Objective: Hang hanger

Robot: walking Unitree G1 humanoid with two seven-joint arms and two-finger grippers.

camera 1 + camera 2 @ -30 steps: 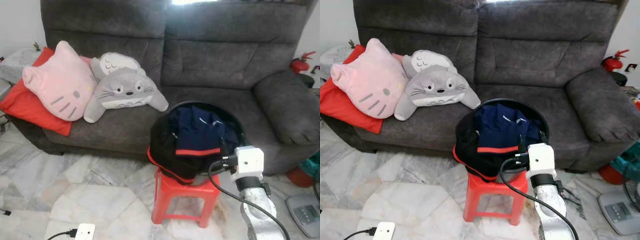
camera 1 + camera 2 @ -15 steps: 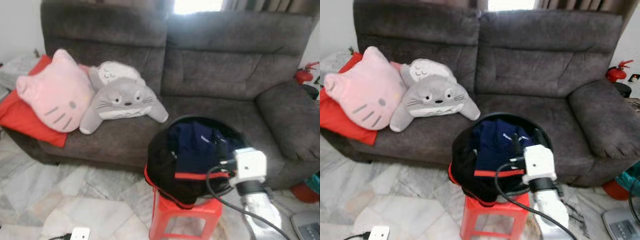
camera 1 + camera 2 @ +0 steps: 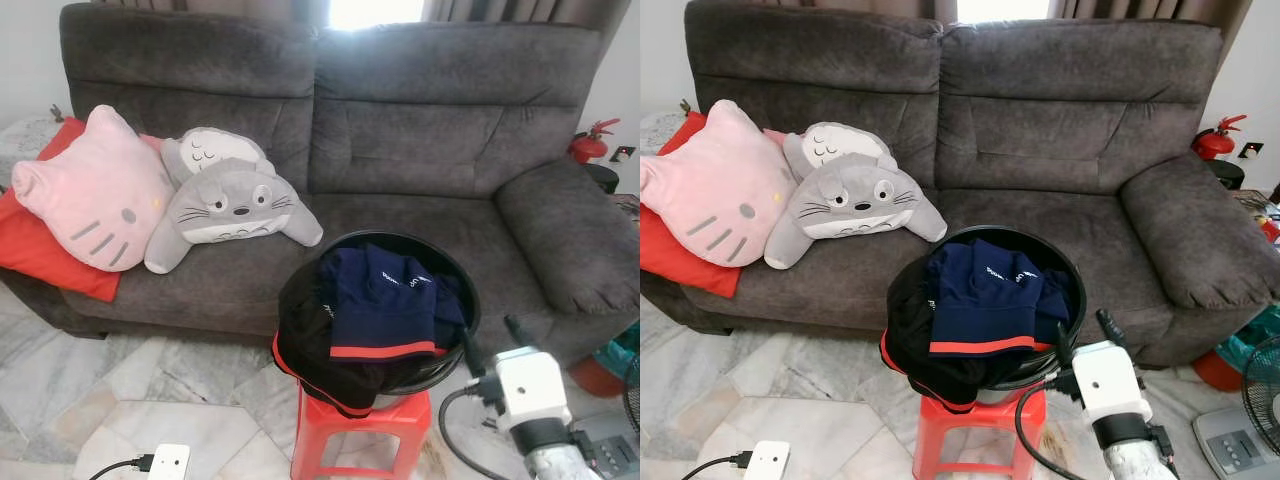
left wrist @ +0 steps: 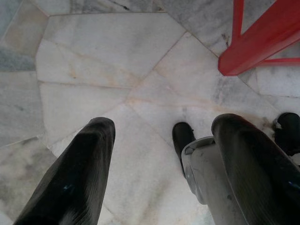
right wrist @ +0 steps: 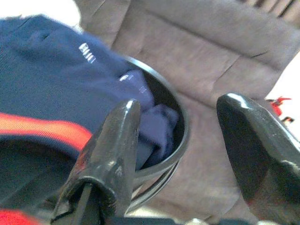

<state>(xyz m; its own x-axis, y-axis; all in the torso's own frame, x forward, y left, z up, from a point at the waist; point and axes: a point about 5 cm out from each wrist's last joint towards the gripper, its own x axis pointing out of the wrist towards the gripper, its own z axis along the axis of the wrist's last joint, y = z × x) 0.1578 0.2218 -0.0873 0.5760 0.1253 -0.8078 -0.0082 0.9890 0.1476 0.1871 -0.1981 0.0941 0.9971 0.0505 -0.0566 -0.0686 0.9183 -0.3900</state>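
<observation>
Right wrist view: the right gripper (image 5: 176, 140) has its fingers spread wide, holding nothing, just beside the rim of the black bucket (image 3: 470, 300). Navy clothing with a red band (image 3: 385, 305) fills the bucket, spilling over its front edge. The bucket stands on a red stool (image 3: 360, 435), in front of the grey sofa (image 3: 420, 130). Left wrist view: the left gripper (image 4: 161, 154) hangs open and empty above the marble floor (image 4: 108, 65), near a leg of the stool. No hanger can be made out.
</observation>
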